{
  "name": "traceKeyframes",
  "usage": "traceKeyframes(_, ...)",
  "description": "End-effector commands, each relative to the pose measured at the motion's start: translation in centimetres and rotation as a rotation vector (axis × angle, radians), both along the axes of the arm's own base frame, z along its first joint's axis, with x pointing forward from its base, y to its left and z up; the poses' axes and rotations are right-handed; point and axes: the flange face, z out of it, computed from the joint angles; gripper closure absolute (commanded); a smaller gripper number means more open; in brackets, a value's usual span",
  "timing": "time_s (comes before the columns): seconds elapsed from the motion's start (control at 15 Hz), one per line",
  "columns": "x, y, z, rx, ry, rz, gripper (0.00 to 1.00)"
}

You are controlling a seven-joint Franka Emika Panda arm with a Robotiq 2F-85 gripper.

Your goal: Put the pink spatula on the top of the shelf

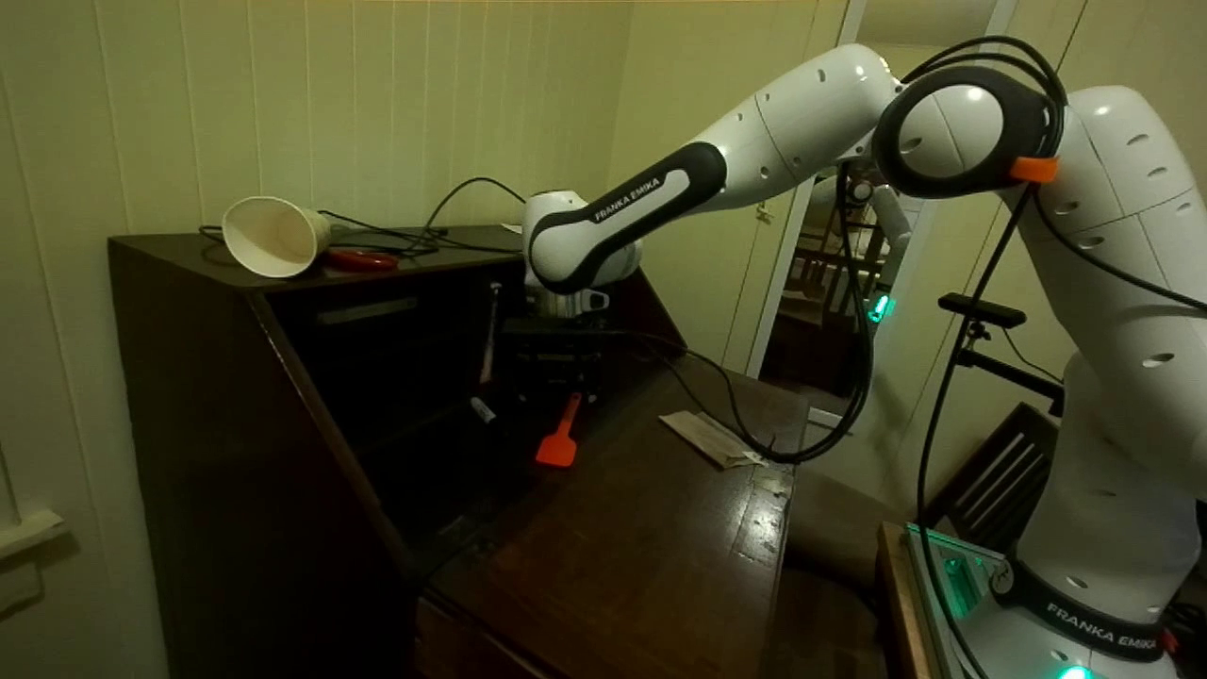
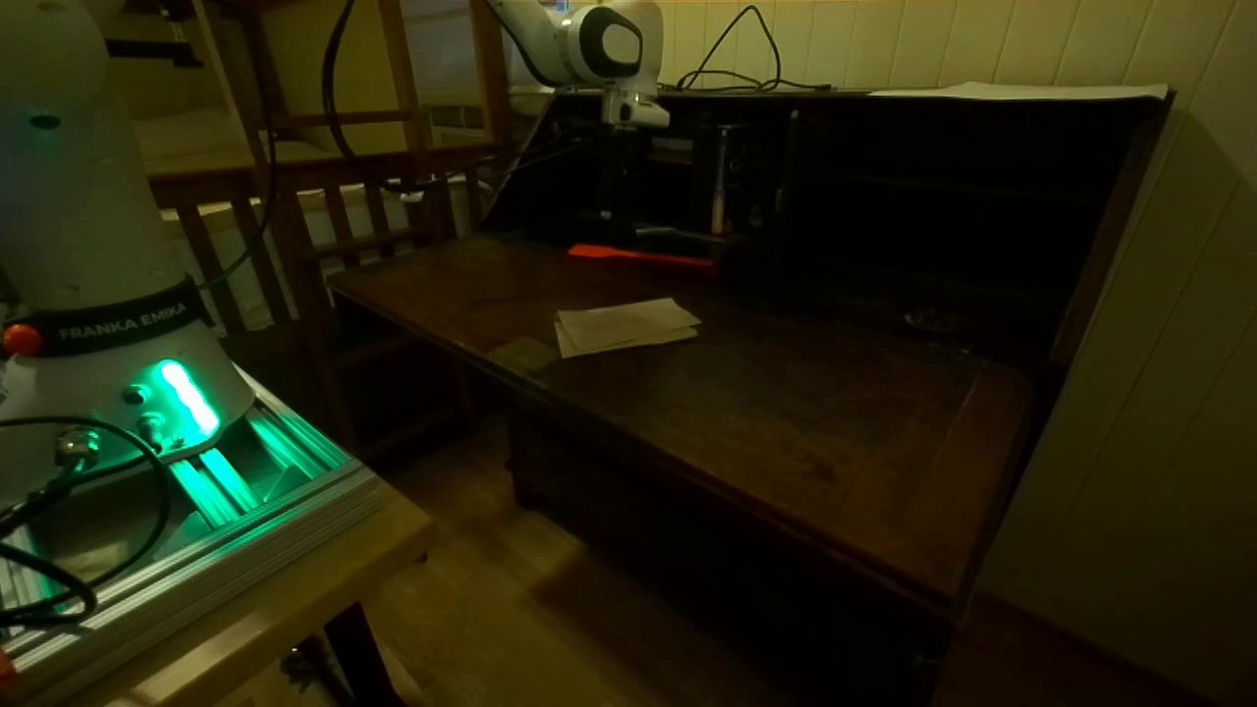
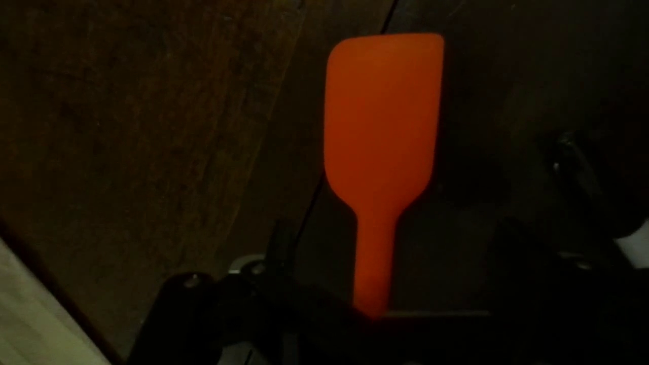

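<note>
Your tool (image 1: 557, 398) is released, jaws apart, hanging over the lower level of the shelf (image 1: 651, 556). The orange-red spatula (image 3: 383, 116) lies flat on that level, across a seam (image 3: 310, 208), handle under your tool. Folded paper (image 2: 628, 327) rests nearer the shelf's front edge; a white cup-shaped object (image 1: 272, 236) lies tipped on the shelf's top.

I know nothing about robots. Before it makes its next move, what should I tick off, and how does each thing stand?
1. Gripper open: ok.
2. Spatula visible from the wrist: ok, though the end of its handle is hidden.
3. Gripper low enough to grasp it: not ok, still too high.
4. Paper apart from the spatula: ok.
5. Shelf top free of clutter: not ok, a white cup-shaped thing and cable lie there.
</note>
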Motion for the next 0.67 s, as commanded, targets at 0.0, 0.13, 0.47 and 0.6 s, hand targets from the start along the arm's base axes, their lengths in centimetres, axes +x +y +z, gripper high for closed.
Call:
traceKeyframes(0.0, -3.4, -0.5, -2.4, -0.042, -0.068, 0.022, 0.00)
traceKeyframes(0.13, -4.2, -1.2, -3.7, -0.079, -0.103, 0.062, 0.00)
traceKeyframes(0.47, -4.4, -1.7, -3.1, -0.130, -0.155, 0.120, 0.04)
traceKeyframes(0.6, -4.3, -1.8, -3.0, -0.136, -0.156, 0.137, 0.29)
